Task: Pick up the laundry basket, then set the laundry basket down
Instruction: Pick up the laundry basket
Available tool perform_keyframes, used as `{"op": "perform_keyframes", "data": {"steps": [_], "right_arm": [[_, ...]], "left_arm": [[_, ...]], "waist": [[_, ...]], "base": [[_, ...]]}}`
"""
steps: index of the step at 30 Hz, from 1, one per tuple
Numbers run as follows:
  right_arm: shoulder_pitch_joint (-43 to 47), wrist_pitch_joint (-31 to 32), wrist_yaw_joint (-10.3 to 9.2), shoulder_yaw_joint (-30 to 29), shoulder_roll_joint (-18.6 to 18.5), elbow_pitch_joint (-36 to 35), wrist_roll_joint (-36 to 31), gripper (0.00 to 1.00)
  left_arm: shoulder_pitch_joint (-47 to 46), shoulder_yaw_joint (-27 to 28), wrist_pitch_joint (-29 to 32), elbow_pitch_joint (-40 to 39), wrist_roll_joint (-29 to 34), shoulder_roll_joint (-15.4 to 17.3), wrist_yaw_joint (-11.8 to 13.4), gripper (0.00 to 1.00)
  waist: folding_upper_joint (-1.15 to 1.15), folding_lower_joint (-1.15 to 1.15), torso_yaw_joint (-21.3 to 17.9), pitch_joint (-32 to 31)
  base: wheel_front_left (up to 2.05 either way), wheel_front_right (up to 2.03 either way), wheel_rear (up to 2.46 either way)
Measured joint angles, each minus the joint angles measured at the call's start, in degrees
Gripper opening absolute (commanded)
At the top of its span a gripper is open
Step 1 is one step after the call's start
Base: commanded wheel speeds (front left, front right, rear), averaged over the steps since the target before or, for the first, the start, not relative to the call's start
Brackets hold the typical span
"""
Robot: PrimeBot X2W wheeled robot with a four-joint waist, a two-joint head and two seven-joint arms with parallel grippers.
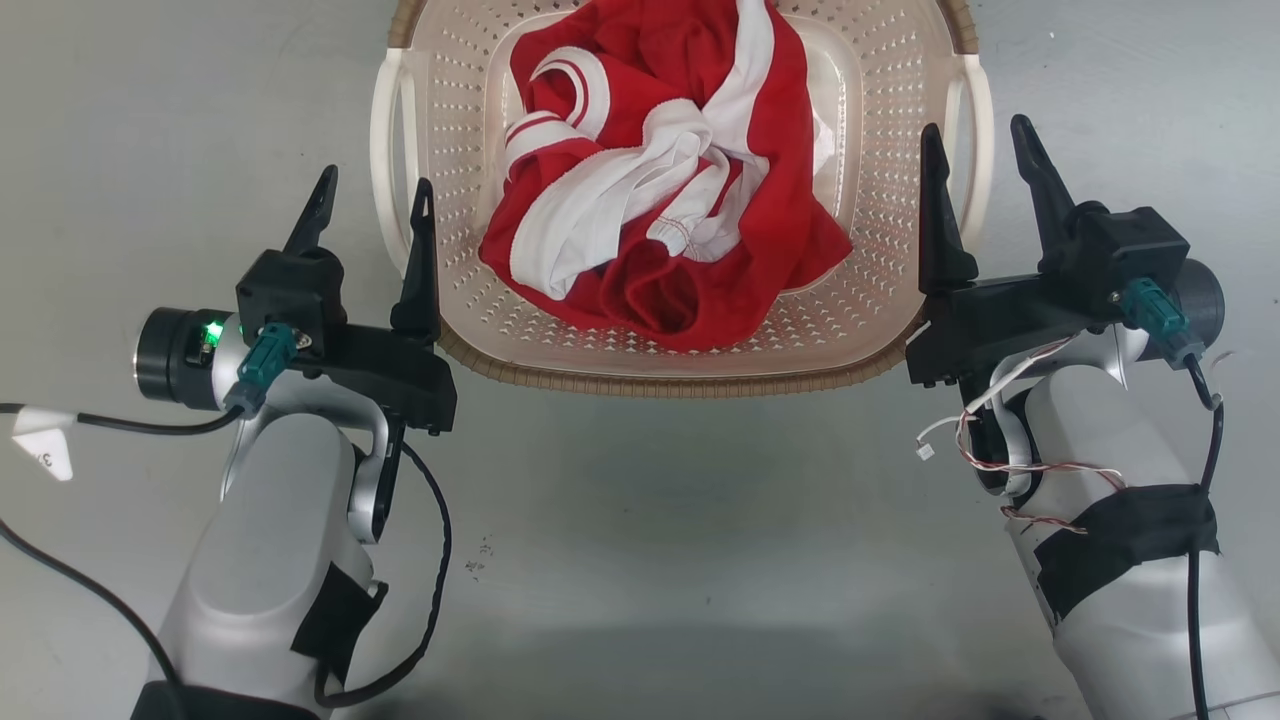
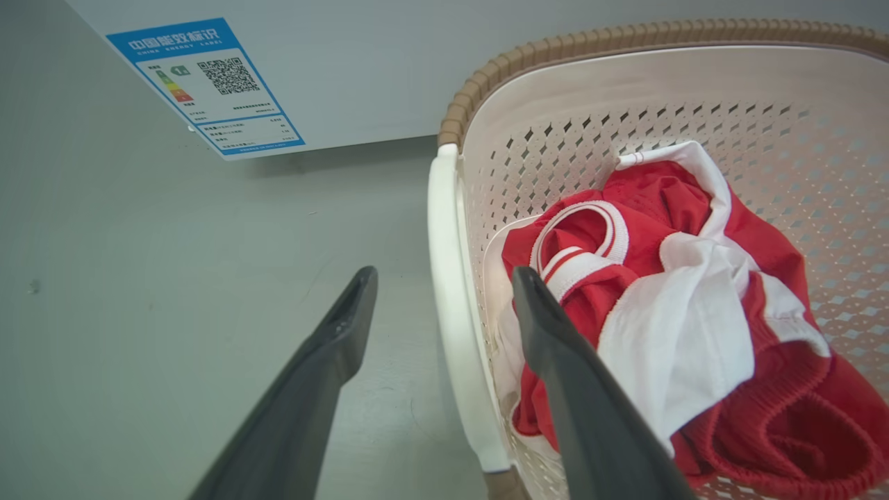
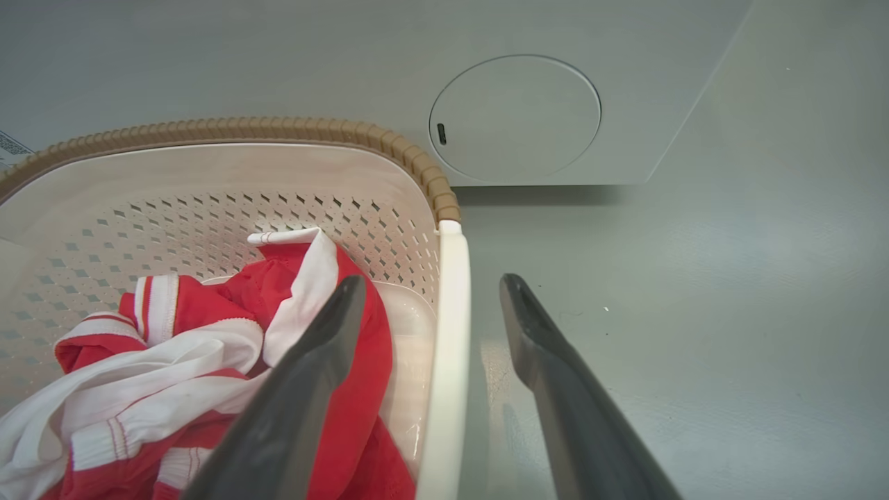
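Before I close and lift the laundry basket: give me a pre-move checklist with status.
1. Left hand open and straddling the left white handle: ok.
2. Right hand open and straddling the right white handle: ok.
3. Both hands at about the same place along their handles in the head view: not ok, the right hand reaches farther along.
4. Red and white garment inside the laundry basket, nothing draped over the handles: ok.
5. Inner fingers clear of the garment: cannot tell.
6. Gap between the basket's far rim and the white appliance panel: cannot tell.
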Motion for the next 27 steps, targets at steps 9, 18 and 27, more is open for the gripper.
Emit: {"op": "perform_keyframes", "data": {"steps": [9,18,27], "right_arm": [[-3.1,0.0,-0.01,1.0,0.2,4.2,0.0,1.0],[-5.6,0.0,-0.08,1.9,0.3,9.6,0.2,1.0],[-7.4,0.0,-0.63,4.6,0.3,14.0,3.5,1.0]], "left_arm": [[-3.9,0.0,0.0,4.8,-0.5,-0.2,-1.0,1.0],[-6.8,-0.2,0.0,9.7,-0.6,-0.6,-1.8,1.0],[-9.9,-0.9,0.0,14.0,-0.9,-1.3,-2.5,1.0]], "waist": [[-0.01,0.0,-0.1,1.4],[0.0,0.0,0.1,2.3],[-0.01,0.0,0.7,2.4]], "base": [[0.0,0.0,0.0],[0.0,0.0,0.0],[0.0,0.0,0.0]]}}
